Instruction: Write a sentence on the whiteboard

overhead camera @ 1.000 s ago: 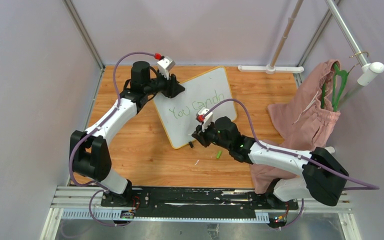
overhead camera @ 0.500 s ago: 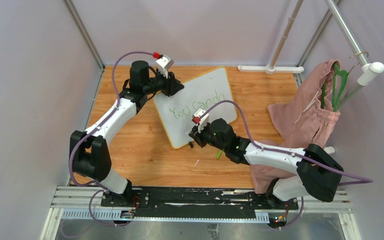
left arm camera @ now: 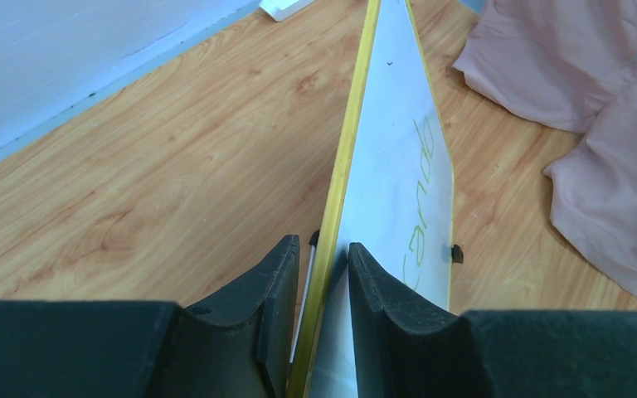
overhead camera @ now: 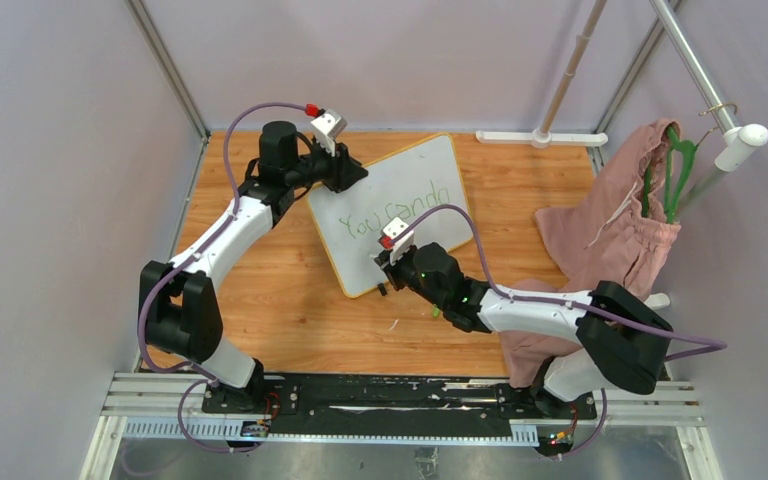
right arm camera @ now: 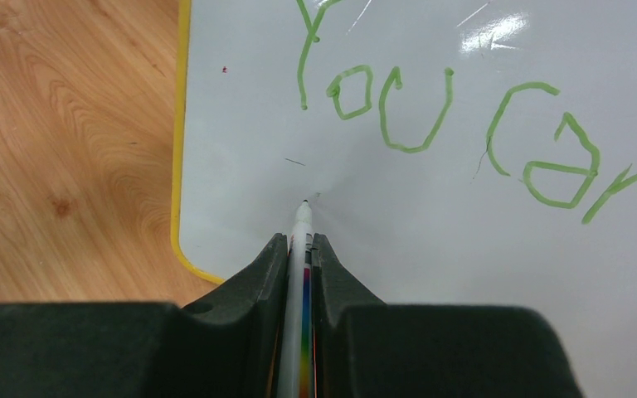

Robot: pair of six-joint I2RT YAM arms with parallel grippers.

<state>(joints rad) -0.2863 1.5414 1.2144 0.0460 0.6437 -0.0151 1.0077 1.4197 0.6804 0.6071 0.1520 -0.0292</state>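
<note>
Overhead, the board (overhead camera: 390, 215) sits aslant on the table (overhead camera: 290, 310), toward the back. The sentence (overhead camera: 397, 212) so far reads "You can do" in one green line. The left hand (overhead camera: 352, 176) is at the board's far left corner and the right hand (overhead camera: 388, 268) is over its near edge. A pink cloth (overhead camera: 610, 240) hangs at the right. A small green piece (overhead camera: 438, 309), perhaps a cap, lies near the right arm. No container shows.

From the left wrist, the board is nearly edge-on. The fingers (left arm camera: 274, 315) sit on either side of its yellow rim, closed on it as far as I can judge. The board looks thin, stiff and light, and its glossy face is likely slippery, so the rim is the place to hold. A hold at one corner may let it swing under writing pressure.

From the right wrist, the hand is clamped on a marker (right arm camera: 302, 240) along its barrel. The tip is at bare white below "You", and I cannot tell whether it touches. The smooth barrel could slide if pressed hard.
</note>
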